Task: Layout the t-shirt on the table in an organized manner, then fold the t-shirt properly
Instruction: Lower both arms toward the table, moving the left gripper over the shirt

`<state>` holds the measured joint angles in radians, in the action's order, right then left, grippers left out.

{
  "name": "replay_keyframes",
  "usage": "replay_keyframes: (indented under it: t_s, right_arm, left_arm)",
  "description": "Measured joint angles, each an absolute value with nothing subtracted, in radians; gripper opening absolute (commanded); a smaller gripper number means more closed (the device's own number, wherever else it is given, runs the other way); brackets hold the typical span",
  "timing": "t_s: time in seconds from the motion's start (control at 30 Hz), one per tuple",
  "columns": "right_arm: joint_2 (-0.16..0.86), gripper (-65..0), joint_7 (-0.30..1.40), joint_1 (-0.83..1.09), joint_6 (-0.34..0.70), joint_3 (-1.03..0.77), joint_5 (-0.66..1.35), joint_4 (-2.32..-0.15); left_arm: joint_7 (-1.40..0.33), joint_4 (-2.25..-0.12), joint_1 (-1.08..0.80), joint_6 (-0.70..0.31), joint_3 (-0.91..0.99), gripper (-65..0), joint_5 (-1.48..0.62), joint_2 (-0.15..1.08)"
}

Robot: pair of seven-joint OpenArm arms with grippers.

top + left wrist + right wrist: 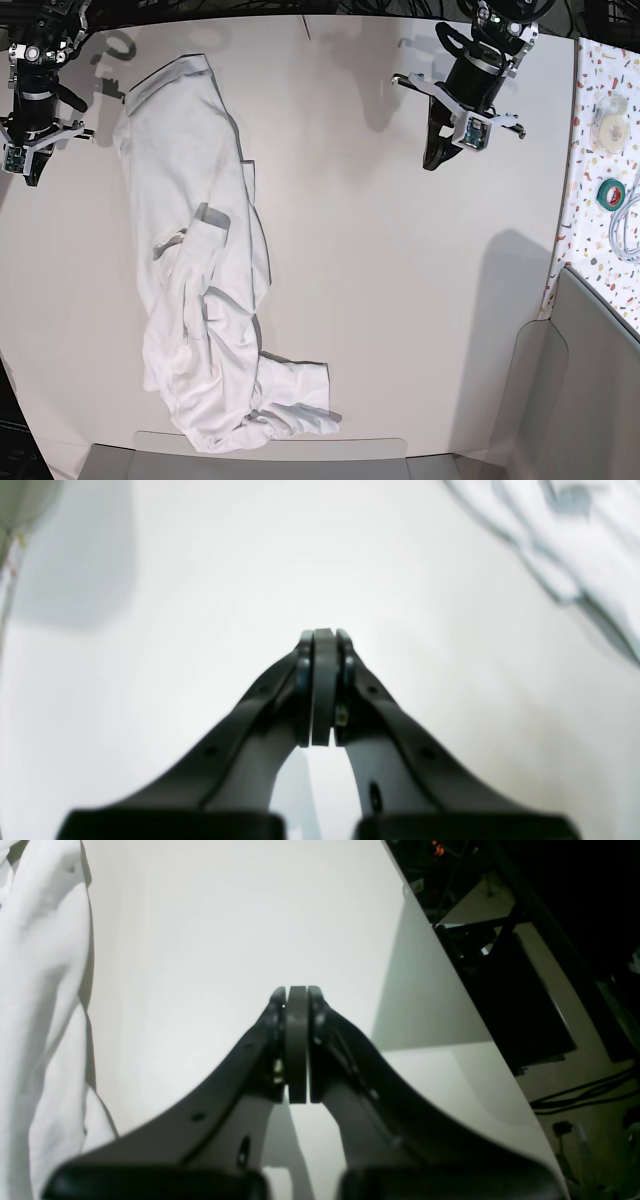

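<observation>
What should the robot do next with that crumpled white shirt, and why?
Probably open the left gripper and reach toward the t-shirt. Both it and the right gripper are shut on nothing, over bare table, while the shirt lies bunched and untouched.

I am seeing both my arms hanging above the table (400, 250), well apart. My left gripper (324, 635) and right gripper (297, 992) are pressing their jaws together, holding nothing.

Speckled strip (600, 180): right edge; carries tape
Clear tape roll (607, 113): strip's far end
Green tape roll (610, 193): nearer, beside white cable (625, 235)
</observation>
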<state>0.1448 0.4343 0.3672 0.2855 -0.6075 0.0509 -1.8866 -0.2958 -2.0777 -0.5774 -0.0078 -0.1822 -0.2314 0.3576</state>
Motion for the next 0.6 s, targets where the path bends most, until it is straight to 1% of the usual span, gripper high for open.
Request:
replay_keyframes:
  t_s: [0.1,0.23,0.3,0.4,0.47,0.6]
  right_arm:
    - [0.146,-65.0,0.434,0.364,0.286,-0.607,0.051,-1.887]
    - [0.146,-65.0,0.433,0.351,0.286,-0.606,0.052,-1.882]
    - [0.145,-65.0,0.434,0.347,0.286,-0.604,0.052,-1.875]
    - [0.144,-65.0,0.436,0.339,0.286,-0.604,0.051,-1.869]
    - [0.146,-65.0,0.434,0.338,0.285,-0.604,0.051,-1.87]
    - [0.146,-65.0,0.435,0.336,0.285,-0.604,0.049,-1.869]
  left_arm:
    - [-0.34,-2.077,-0.523,-0.001,-0.219,-64.9,-0.232,0.342]
    - [-0.4,-2.077,-0.426,-0.009,-0.335,-64.3,-0.232,0.341]
    - [-0.442,-2.077,-0.364,-0.008,-0.403,-61.6,-0.232,0.341]
    - [-0.496,-2.077,-0.275,-0.01,-0.498,-55.8,-0.232,0.319]
    - [-0.565,-2.077,-0.224,-0.015,-0.538,-52.0,-0.236,0.275]
    - [-0.691,-2.062,-0.109,-0.008,-0.593,-48.5,-0.236,0.188]
